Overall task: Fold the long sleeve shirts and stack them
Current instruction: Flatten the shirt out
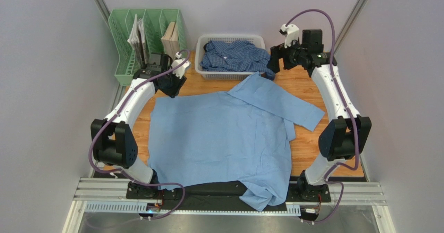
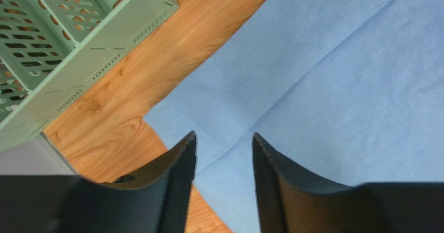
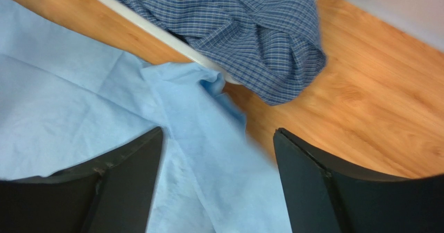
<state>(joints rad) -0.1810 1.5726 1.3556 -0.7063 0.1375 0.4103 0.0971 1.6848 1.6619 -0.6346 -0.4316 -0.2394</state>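
Sky-blue shirt [image 1: 219,139] flat; checked shirt [image 1: 234,56] crumpled in basket [image 1: 229,36]; left end effector [image 2: 224,135] part-open, right end effector [image 3: 219,131] wide, empty.

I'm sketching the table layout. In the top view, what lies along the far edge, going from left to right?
green file rack → white basket holding the checked shirt → right gripper

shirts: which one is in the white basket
The darker checked shirt, bunched in the white basket; the plain light-blue shirt lies spread on the table.
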